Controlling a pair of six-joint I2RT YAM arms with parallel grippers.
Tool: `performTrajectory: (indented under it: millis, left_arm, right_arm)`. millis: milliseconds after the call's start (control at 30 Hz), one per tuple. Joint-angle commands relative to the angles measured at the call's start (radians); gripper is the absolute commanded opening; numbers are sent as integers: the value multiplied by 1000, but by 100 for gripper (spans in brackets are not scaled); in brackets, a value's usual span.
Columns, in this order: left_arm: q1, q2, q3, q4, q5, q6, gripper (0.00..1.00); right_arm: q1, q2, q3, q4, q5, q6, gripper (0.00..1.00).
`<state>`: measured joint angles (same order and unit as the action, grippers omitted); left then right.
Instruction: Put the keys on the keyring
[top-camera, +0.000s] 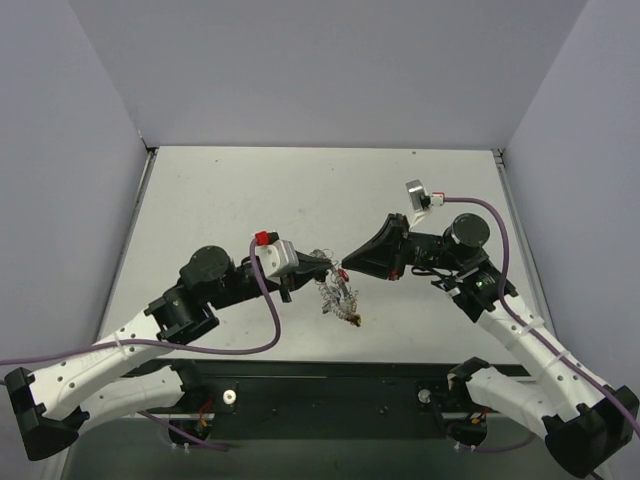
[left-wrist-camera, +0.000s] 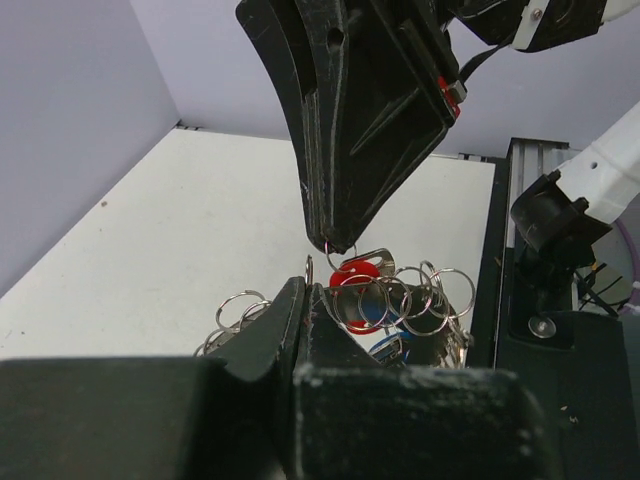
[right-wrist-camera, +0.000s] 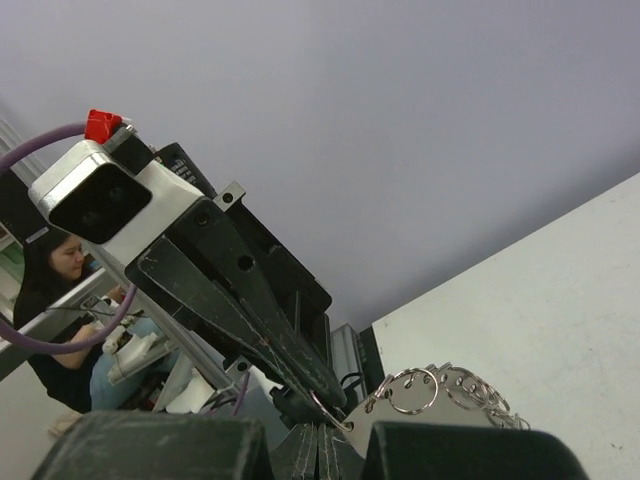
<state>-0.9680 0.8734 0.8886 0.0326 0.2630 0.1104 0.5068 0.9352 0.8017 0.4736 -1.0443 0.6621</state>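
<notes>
The keyring (top-camera: 335, 292) is a bunch of silvery linked rings hanging between the two gripper tips above the table, with a gold-yellow tag (top-camera: 355, 320) at its bottom. My left gripper (top-camera: 326, 265) is shut on a thin wire of it, which sticks up edge-on from the closed jaws (left-wrist-camera: 309, 268). My right gripper (top-camera: 346, 268) meets it tip to tip and is shut on a thin loop carrying a red-headed key (left-wrist-camera: 360, 276). A blue key (left-wrist-camera: 388, 345) hangs lower among the rings (left-wrist-camera: 425, 295). In the right wrist view the loop (right-wrist-camera: 335, 414) runs between both closed tips.
White table (top-camera: 250, 200) walled by grey panels on three sides. Black base rail (top-camera: 330, 385) along the near edge. Purple cables (top-camera: 265, 320) loop from each wrist. The right arm's base (left-wrist-camera: 560, 215) stands well away from the keys.
</notes>
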Motion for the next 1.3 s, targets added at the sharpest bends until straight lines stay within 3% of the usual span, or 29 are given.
performTrajectory:
  millis: [0, 133, 333, 1267]
  left_arm:
    - [-6, -25, -51, 289, 8, -101, 0]
    - [-5, -43, -131, 449, 12, -162, 0]
    - [-5, -24, -152, 550, 27, -201, 0]
    - [-5, 36, -132, 586, 48, -224, 0]
  right_arm:
    - [12, -25, 11, 120, 12, -2, 0]
    - [12, -45, 33, 109, 20, -16, 0]
    - [12, -47, 65, 74, 32, -51, 0]
    - [12, -91, 77, 56, 78, -101, 0]
